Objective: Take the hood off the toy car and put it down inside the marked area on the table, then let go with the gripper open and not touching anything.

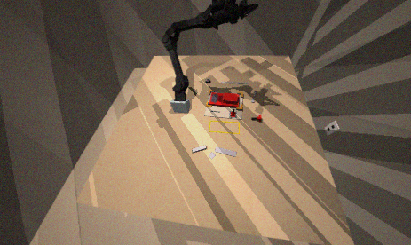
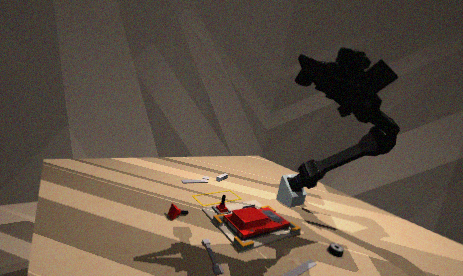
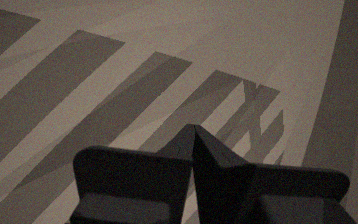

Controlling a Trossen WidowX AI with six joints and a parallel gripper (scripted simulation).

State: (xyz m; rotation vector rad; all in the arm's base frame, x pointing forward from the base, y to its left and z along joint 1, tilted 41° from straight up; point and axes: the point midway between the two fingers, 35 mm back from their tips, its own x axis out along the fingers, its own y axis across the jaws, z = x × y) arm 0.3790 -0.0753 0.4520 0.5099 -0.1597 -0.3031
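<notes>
Nothing of the task looks done yet. In the top view the yellow-outlined rectangular marked area (image 1: 224, 127) on the striped tan table (image 1: 134, 177) has nothing inside it. Just beyond it, at twelve o'clock, the red blocky toy car (image 1: 225, 99) sits on its pale base plate with the raised red hood (image 2: 251, 216) apparently in place on the body.

Small grey strips (image 1: 225, 152) lie at six o'clock of the marked area. A small red loose piece (image 1: 256, 118) lies at three o'clock, well in from the table's right edge.

Farthest, the black parallel-jaw gripper (image 3: 194, 131) is raised high beyond the table's far edge, fingers pressed together on nothing. It has plenty of free air for a descent, but must open first.
</notes>
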